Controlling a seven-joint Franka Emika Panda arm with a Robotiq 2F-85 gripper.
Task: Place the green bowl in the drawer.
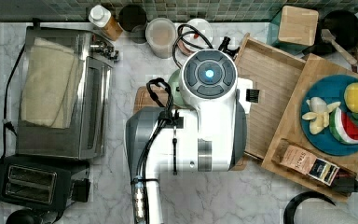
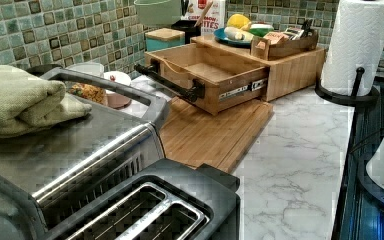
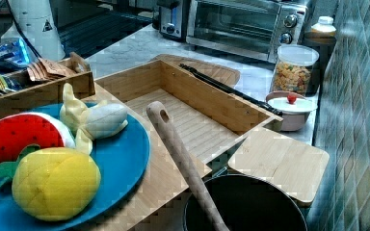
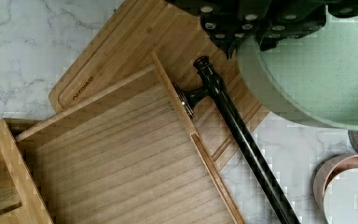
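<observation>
Spanning marble counter [image 2: 300,150], green-tiled backsplash [image 2: 55,35]

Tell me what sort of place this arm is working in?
Most likely a kitchen countertop, possibly a mock-up. A toaster oven and slot toaster stand on marble-look counter against a green tiled backsplash, with a paper towel roll nearby.

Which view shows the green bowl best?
Wrist view: the green bowl looms large right under the gripper, above the drawer handle. Left view catches its lower half at the top edge; top view shows a sliver beside the arm.
</observation>
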